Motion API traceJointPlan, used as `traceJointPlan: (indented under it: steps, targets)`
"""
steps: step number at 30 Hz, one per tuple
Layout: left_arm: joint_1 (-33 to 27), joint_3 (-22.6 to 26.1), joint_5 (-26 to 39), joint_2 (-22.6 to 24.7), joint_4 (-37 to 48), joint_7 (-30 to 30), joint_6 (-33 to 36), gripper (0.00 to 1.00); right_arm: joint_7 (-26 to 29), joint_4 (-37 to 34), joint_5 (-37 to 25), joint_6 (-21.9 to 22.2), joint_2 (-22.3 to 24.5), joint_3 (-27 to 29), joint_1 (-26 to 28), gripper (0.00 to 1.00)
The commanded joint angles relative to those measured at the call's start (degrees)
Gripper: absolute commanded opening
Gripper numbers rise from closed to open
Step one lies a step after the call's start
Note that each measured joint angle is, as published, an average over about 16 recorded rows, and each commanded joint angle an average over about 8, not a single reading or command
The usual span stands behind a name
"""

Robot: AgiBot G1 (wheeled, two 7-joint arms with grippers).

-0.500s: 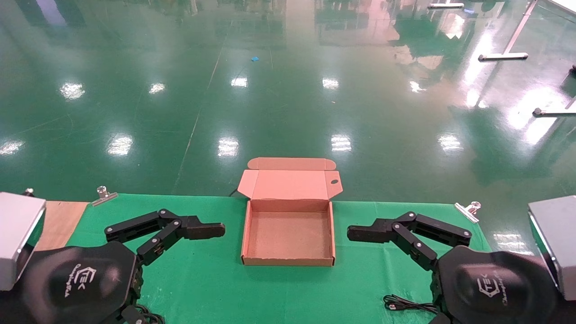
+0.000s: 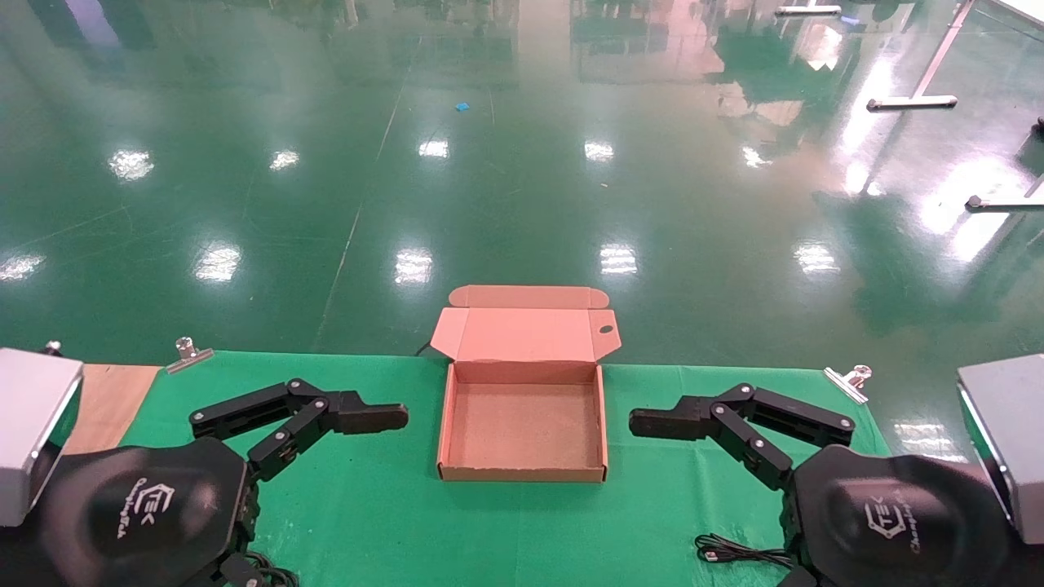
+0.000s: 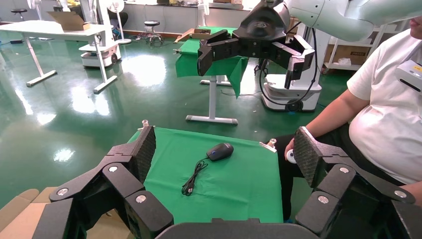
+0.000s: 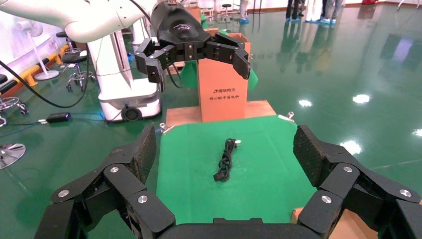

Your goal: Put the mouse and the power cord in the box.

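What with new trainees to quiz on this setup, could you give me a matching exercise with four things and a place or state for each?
Things:
1. box
2. mouse
3. power cord
4. left gripper

Places or states:
A. jaws open, beside the box
B. lid up, nothing inside
C. bundled on the green cloth, robot's left side
D. on the cloth, robot's right side

Pairs: 1-B, 2-D, 3-C, 4-A

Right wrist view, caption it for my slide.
Open right gripper above the green cloth, power cord ahead.
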Motion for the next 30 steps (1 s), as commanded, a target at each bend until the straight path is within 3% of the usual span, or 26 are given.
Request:
traceJointPlan:
  steps: [1, 30]
  targets:
    - [0.0, 0.0, 0.0, 0.0, 0.0, 0.0, 0.0, 1.0, 0.0, 0.0, 0.0, 0.0, 0.0, 0.0, 0.0, 1.0]
    - [0.0, 0.0, 0.0, 0.0, 0.0, 0.0, 0.0, 1.0, 0.0, 0.0, 0.0, 0.0, 0.0, 0.0, 0.0, 1.0]
